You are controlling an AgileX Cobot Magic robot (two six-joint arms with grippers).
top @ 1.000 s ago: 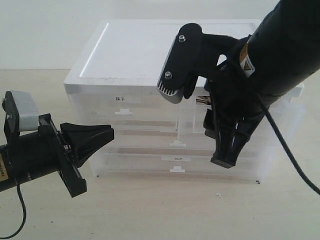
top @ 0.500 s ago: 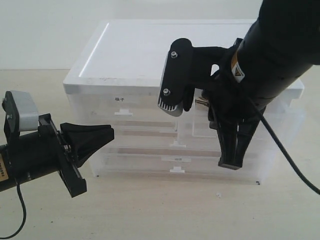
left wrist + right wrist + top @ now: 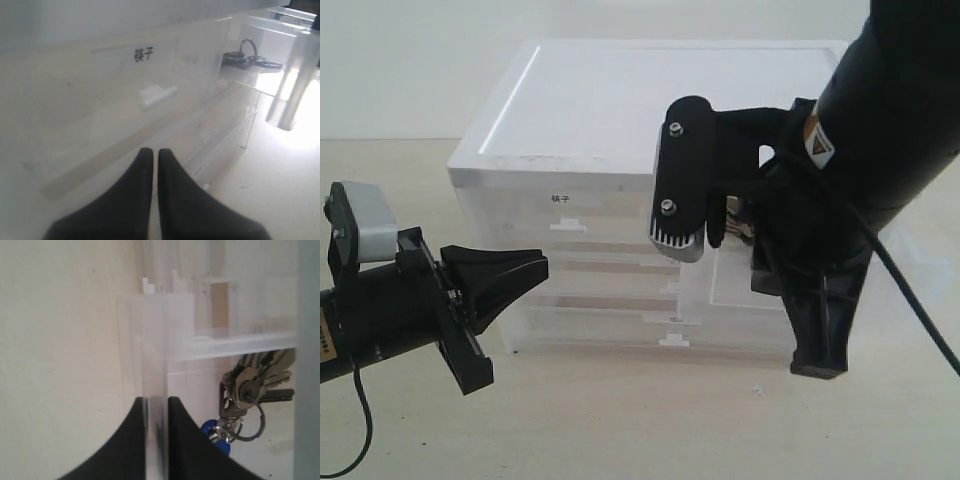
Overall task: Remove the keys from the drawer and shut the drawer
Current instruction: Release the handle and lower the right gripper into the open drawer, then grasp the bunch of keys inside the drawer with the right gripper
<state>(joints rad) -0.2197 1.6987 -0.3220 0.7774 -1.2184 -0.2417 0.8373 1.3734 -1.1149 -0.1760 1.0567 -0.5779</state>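
Pinched the drawer (image 3: 155,340) by its front wall in the right tool (image 3: 157,401), keys (image 3: 252,382) inside. Held left tool (image 3: 151,154) narrow, apparently empty.

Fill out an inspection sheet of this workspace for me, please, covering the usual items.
Surface: pale tabletop carrying a clear drawer unit with a white top.
Job's things: drawer pulled out; keys lying inside it.
Clutter: nothing seen.
Grippers: right gripper shut on the drawer's front wall; left gripper shut, empty.
Cables: right arm's cable and left arm's cable, both black, hanging loose.
Surroundings: plain pale wall.
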